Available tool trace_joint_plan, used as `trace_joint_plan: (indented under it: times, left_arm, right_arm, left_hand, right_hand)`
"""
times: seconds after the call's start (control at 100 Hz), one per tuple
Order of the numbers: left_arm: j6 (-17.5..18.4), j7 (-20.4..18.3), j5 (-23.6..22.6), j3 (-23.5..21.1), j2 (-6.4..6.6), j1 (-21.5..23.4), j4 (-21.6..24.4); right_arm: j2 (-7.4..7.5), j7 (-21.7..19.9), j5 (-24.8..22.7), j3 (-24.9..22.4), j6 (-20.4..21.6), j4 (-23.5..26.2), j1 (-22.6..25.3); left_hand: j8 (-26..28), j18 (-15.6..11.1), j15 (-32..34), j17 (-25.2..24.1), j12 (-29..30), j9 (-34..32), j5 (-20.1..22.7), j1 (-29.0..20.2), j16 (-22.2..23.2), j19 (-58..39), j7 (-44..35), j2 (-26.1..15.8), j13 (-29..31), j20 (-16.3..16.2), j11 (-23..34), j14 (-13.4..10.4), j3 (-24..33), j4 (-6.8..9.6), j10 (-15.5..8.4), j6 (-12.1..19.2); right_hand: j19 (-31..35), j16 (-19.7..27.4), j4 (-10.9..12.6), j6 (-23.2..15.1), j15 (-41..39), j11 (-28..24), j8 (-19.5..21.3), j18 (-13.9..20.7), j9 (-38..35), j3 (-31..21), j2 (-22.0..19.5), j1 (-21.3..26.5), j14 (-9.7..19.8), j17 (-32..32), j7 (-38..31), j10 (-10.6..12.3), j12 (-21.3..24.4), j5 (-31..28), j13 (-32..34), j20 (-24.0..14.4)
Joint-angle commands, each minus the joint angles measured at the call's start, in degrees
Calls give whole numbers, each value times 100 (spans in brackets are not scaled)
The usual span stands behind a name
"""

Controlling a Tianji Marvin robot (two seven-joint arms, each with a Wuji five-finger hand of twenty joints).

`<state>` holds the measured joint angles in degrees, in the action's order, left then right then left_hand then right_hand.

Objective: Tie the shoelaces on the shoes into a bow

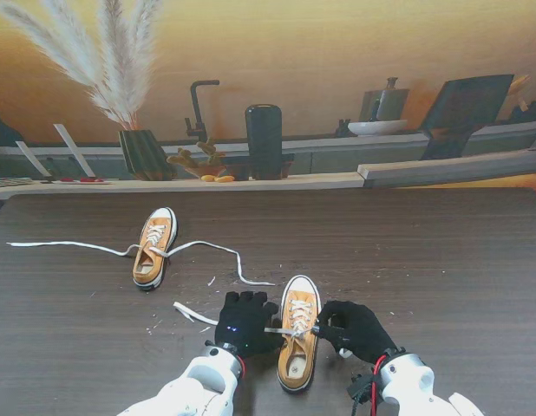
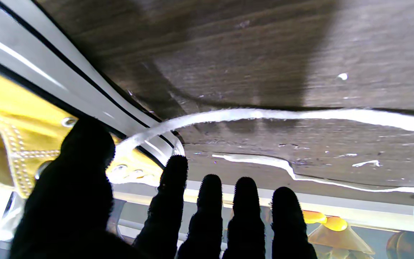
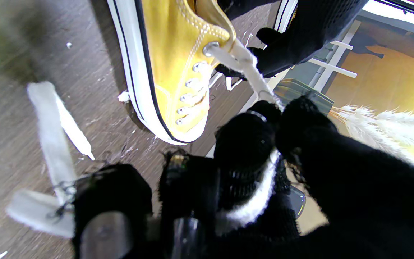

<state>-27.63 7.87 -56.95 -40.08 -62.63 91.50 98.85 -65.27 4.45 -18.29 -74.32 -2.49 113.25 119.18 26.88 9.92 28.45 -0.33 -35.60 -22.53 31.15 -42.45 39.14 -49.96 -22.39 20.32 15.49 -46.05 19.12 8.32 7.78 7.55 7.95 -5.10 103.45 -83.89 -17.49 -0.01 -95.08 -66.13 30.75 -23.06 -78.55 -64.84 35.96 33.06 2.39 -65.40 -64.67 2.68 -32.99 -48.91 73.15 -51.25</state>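
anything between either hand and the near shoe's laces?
Nothing visible. The right hand already pinches one lace of the near shoe. The left hand sits against the shoe's other side, fingers spread, the other lace running past its fingertips.

The dark wood-grain desk [image 1: 441, 260] lies bare across its whole right half, leaving wide passage there. On the left, a second yellow canvas sneaker [image 1: 153, 248] lies farther from me, its loose white laces [image 1: 218, 251] trailing both ways across the desk and barring a low sweep. The near yellow canvas sneaker [image 1: 299, 342] fills the gap between the black-gloved left hand [image 1: 244, 322] and black-gloved right hand [image 1: 355, 329], both close against it.
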Motion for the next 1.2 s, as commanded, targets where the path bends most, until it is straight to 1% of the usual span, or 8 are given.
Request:
trace_joint_plan:
  times: [0.0, 0.12, 0.35, 0.49, 0.8, 1.0, 1.06, 1.19]
  left_arm:
    - [-30, -130, 31, 49, -23, -7, -152]
    - [-136, -96, -58, 123, -20, -25, -200]
    - [-348, 226, -206, 126, -65, 39, -285]
    - [-450, 401, -270, 37, -88, 171, -238]
    - [-282, 199, -421, -270, -10, 462, 108]
    - [-227, 118, -367, -172, -6, 303, -23]
    - [-185, 110, -309, -137, -10, 252, -69]
    - [-165, 135, -233, -22, -28, 130, -188]
  right_arm:
    - [26, -100, 20, -17, -10, 28, 27]
    - [25, -109, 34, -26, -20, 19, 25]
    - [25, -110, 49, -1, -11, -20, 3]
    - [29, -124, 53, 11, -8, -36, -4]
    - [42, -173, 41, 34, -14, -40, -21]
    - [49, -198, 34, 56, -29, -53, -30]
    - [50, -204, 26, 50, -39, -46, -24]
    - [53, -213, 16, 36, -35, -39, -18]
  left_hand:
    - [102, -301, 113, 8, -145, -18, -42, -367, 211, -138, -83, 25, -109, -118, 82, -90, 307, 247, -16, 415]
    - [137, -297, 154, 39, -162, -94, 35, -462, 216, -193, -193, -26, -74, -111, 130, -86, 377, 249, -6, 444]
    - [188, -286, 273, 111, -198, -162, 14, -704, 241, -340, -358, -252, 9, -107, 225, -96, 544, 234, 27, 444]
    - [266, -272, 371, 135, -228, -206, 2, -702, 257, -468, -537, -173, 48, -89, 301, -86, 594, 226, 39, 436]
    - [218, -283, 352, 94, -200, -136, -89, -572, 224, -466, -524, 165, -14, -16, 269, -108, 614, 233, 5, 409]
    - [199, -281, 372, 99, -203, -163, -51, -557, 225, -479, -535, 167, 21, 6, 283, -116, 728, 251, 17, 415]
    - [201, -282, 377, 113, -210, -184, -40, -573, 225, -490, -554, 166, 23, 11, 301, -122, 767, 244, -95, 428]
    - [205, -277, 400, 140, -218, -212, -22, -597, 229, -508, -584, 135, 52, 14, 328, -119, 814, 225, -90, 446]
  right_hand:
    - [1083, -195, 84, -291, -199, 18, -90, -64, 30, 150, -136, 87, 929, -174, -116, -567, -130, 112, 210, -56]
    - [1078, -196, 86, -284, -197, 18, -90, -68, 32, 151, -134, 95, 922, -173, -116, -573, -131, 113, 210, -59]
    - [1066, -198, 87, -279, -195, 16, -89, -81, 32, 157, -143, 98, 916, -173, -114, -570, -134, 115, 210, -64]
    - [1058, -199, 88, -282, -194, 17, -90, -87, 34, 159, -142, 97, 913, -172, -114, -565, -134, 111, 210, -66]
    - [1035, -201, 89, -279, -193, 20, -90, -102, 41, 176, -158, 104, 913, -170, -110, -577, -136, 112, 210, -68]
    - [1027, -199, 93, -266, -180, 17, -90, -108, 40, 184, -163, 114, 887, -169, -108, -578, -137, 113, 207, -70]
    - [1026, -199, 93, -267, -179, 17, -90, -109, 41, 187, -166, 115, 884, -169, -106, -563, -138, 115, 208, -71]
    - [1022, -200, 94, -265, -178, 13, -88, -112, 42, 195, -169, 120, 883, -169, -107, -572, -140, 112, 208, -72]
